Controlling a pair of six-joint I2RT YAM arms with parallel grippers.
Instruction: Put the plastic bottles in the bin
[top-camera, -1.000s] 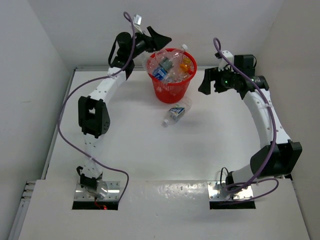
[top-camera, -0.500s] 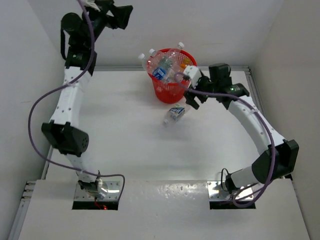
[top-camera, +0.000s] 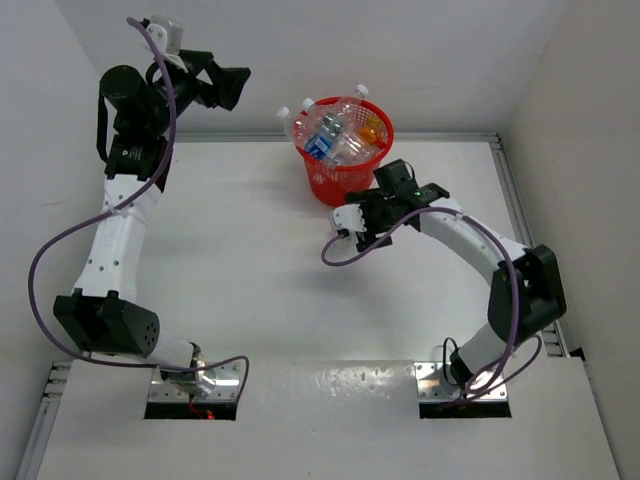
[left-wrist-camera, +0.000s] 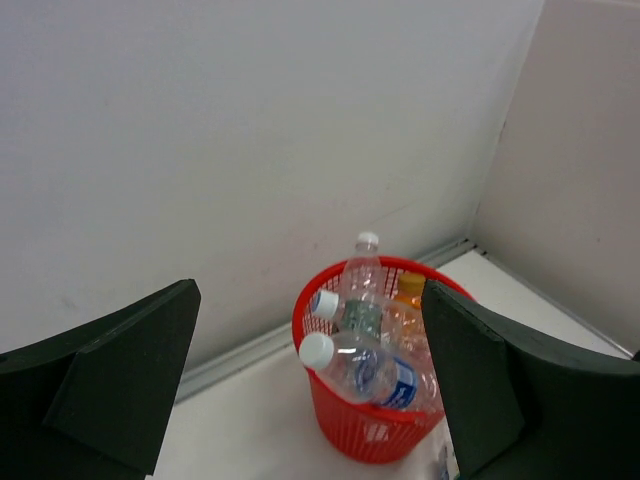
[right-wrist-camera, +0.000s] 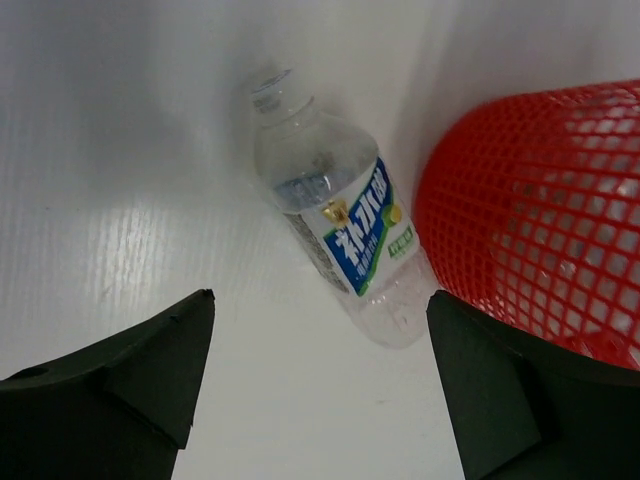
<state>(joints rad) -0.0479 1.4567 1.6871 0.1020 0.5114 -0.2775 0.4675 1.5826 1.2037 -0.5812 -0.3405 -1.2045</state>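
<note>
The red mesh bin (top-camera: 342, 178) stands at the back middle of the table, holding several clear bottles (top-camera: 330, 130) and an orange one (top-camera: 372, 128). It shows in the left wrist view (left-wrist-camera: 365, 445) with a white-capped bottle (left-wrist-camera: 375, 372) lying across its rim. My left gripper (top-camera: 238, 88) is open and empty, high up to the left of the bin. One clear bottle (right-wrist-camera: 335, 225) with a blue, white and green label lies on the table against the bin's base (right-wrist-camera: 545, 215). My right gripper (right-wrist-camera: 320, 300) is open just above it, a finger on either side. The top view hides this bottle under the right gripper (top-camera: 352, 226).
White walls close in the table on the left, back and right. A grey rail (left-wrist-camera: 240, 355) runs along the back edge behind the bin. The right arm's purple cable (top-camera: 345, 255) hangs low over the table beside the gripper.
My left arm has swung up and away to the left of the bin. My right gripper has come down from the bin's right side to over the lying bottle.
</note>
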